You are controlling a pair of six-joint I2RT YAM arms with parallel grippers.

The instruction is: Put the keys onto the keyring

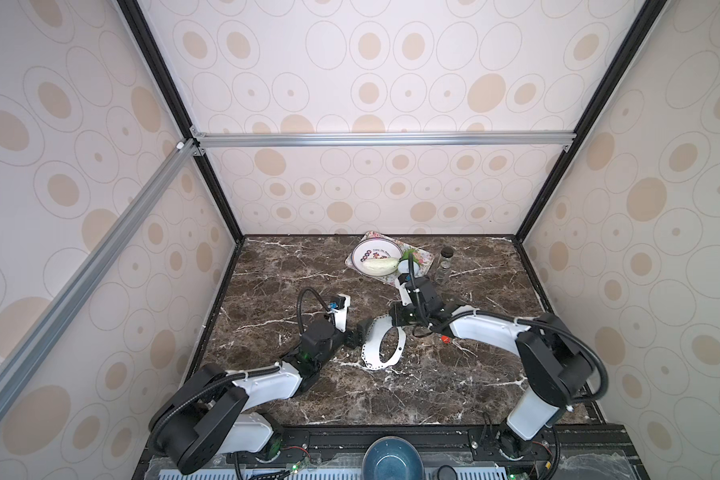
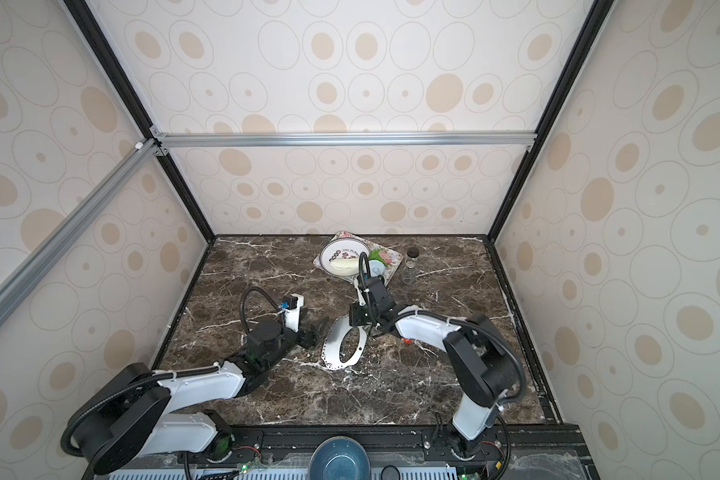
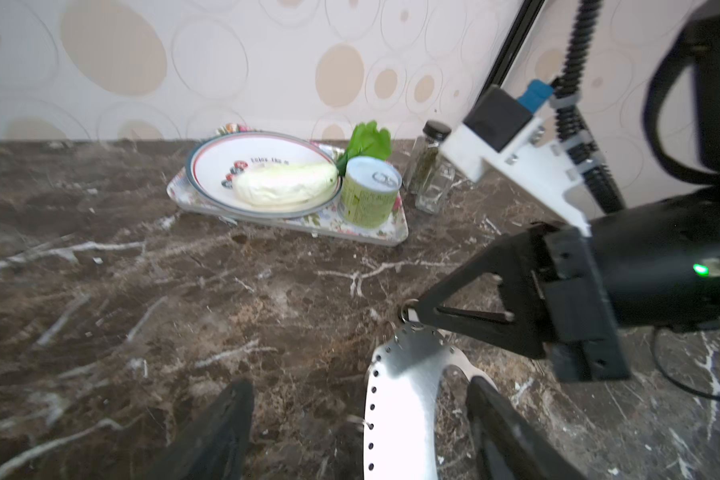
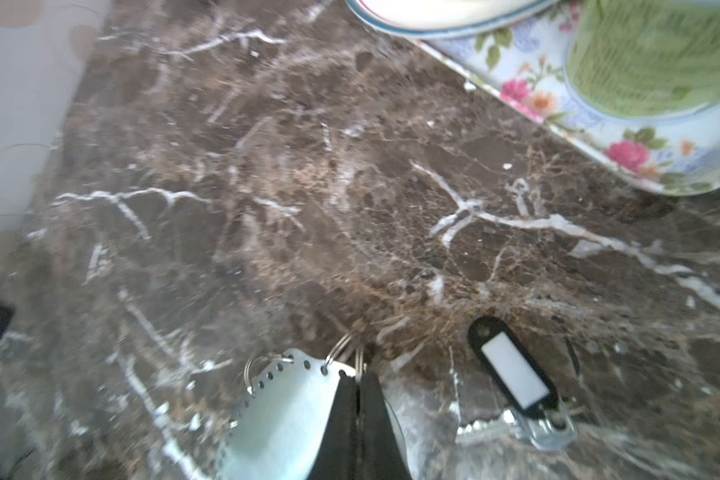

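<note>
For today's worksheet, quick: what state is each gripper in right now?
Left gripper: jaws open, straddling the keyring band.
Right gripper: jaws shut at a small split ring on its rim; grip unclear.

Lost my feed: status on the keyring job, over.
Left end effector open, straddling keyring. Right end effector shut on split ring at rim. Black-tag key, red-tag key loose on table.
</note>
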